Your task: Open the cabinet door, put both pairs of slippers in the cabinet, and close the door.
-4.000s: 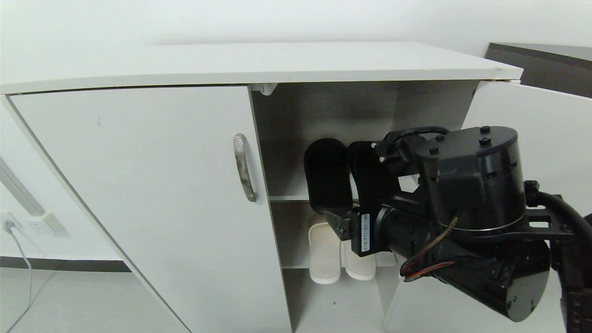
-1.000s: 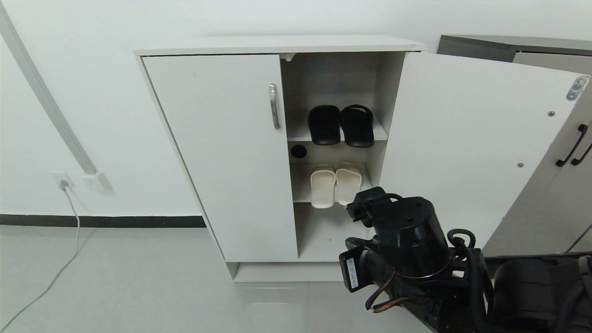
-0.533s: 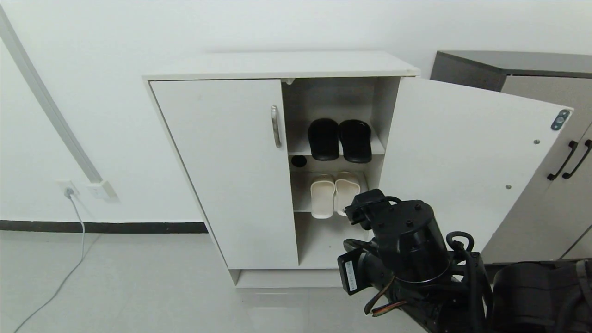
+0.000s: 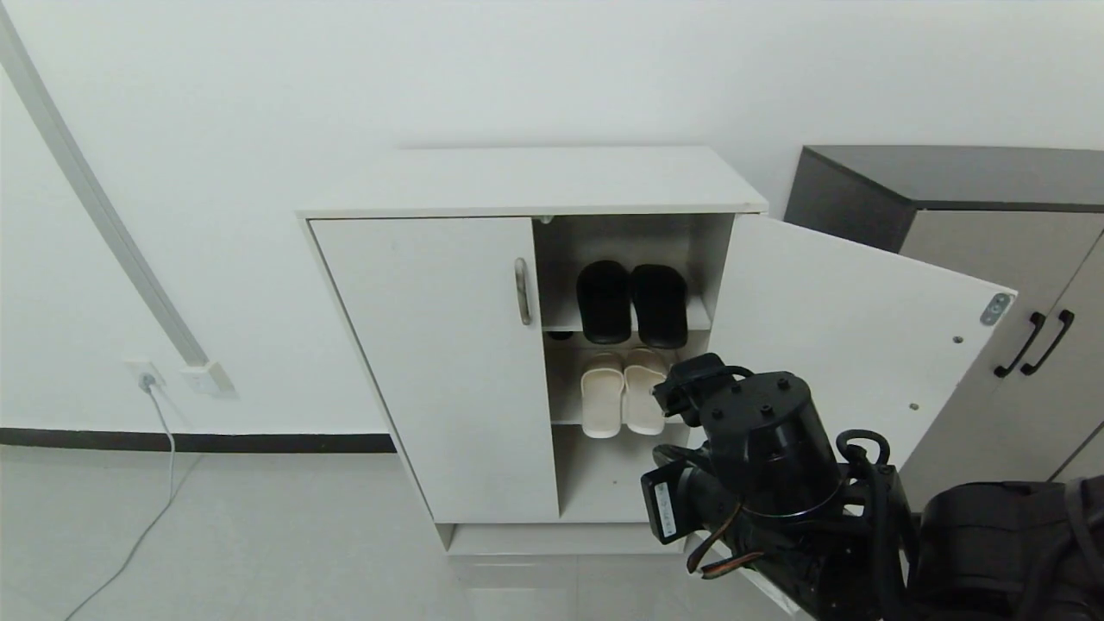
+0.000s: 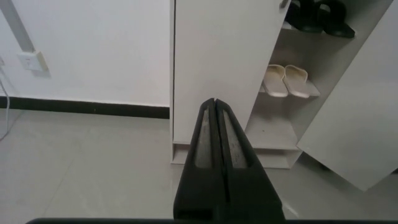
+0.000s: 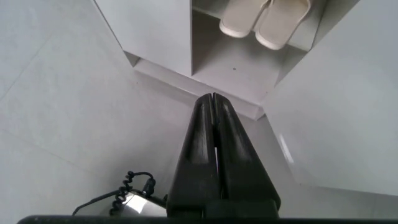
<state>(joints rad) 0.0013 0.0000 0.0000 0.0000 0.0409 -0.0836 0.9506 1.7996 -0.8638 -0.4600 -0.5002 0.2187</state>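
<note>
Right claw (image 6: 214, 98) over pale tiled floor (image 6: 62, 93)

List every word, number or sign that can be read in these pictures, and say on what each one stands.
white label on the right arm: dark print, too small to read.
No text visible on the cabinet, the black slippers or the white slippers.

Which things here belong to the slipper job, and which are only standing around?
For the job: white cabinet, its open door, black slippers, white slippers.
Standing around: grey cabinet, wall socket.
</note>
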